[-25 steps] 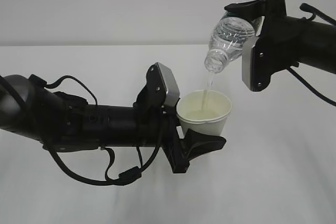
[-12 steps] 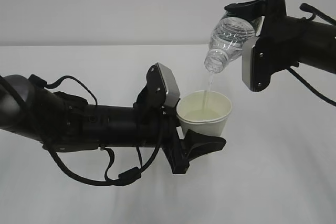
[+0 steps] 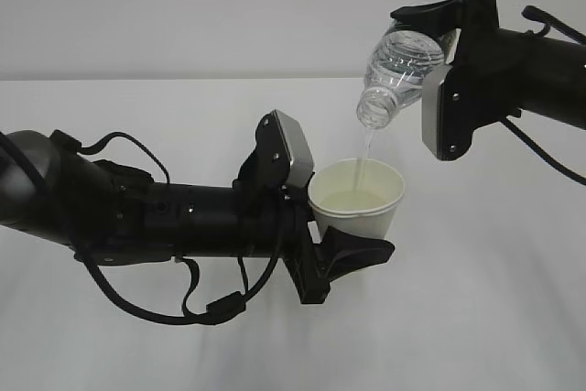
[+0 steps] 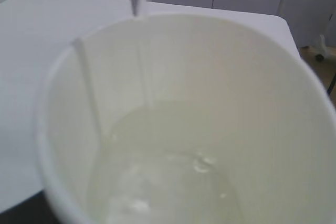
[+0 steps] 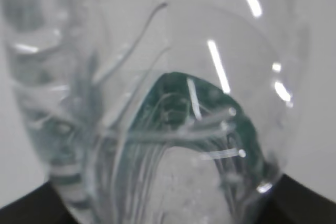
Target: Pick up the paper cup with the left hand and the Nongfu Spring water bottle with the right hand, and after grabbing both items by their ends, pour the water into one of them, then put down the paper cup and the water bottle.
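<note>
While the small clear ribbed plastic bottle point(image 3: 396, 66) hangs tipped mouth-down in the upper right of the exterior view, a thin stream of clear water point(image 3: 363, 155) falls from its open mouth into the small white tapered paper cup point(image 3: 358, 199) sitting just below, near the middle of the frame. The black right arm's gripper point(image 3: 449, 29), with a silver-grey plate beside it, is clamped on the bottle's far end, its jaws set about the base while the neck slants down and to the left. The black left arm's gripper point(image 3: 352, 244), cabled and reaching in from the lower left, has its jaws closed around the lower part of the cup and holds it upright above the white table point(image 3: 494, 318); another silver-grey plate point(image 3: 291, 151) stands just left of the cup's rim.

From the left wrist camera the cup point(image 4: 63, 129) fills nearly the whole frame, cream-yellowish inside, with water point(image 4: 163, 177) pooled at the bottom and the stream coming down from the top edge left of centre. From the right wrist camera the bottle point(image 5: 157, 103) is pressed close and blurred, a patch of dark green label showing through the plastic at centre. Bottle and cup do not touch; only the stream joins them.
</note>
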Tool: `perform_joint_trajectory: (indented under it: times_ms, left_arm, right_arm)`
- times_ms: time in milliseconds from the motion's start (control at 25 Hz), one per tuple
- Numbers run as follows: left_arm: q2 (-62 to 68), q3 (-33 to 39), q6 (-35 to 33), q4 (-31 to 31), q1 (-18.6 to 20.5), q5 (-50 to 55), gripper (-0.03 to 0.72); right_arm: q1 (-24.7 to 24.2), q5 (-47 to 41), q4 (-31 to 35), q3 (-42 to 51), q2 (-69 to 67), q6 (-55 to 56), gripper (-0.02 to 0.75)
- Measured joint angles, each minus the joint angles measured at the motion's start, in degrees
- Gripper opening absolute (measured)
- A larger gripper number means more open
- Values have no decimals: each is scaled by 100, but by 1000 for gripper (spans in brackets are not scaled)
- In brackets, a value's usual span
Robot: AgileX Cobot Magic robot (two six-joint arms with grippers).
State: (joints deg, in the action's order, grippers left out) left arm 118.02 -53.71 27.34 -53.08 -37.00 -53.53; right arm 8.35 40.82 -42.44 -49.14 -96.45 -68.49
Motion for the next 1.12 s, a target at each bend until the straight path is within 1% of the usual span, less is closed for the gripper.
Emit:
perform_joint_trajectory:
  times_ms: [1120]
  left_arm:
    - [0, 0, 0, -13, 0, 0, 450]
  right_arm:
    - [0, 13, -62, -42, 0, -13, 465]
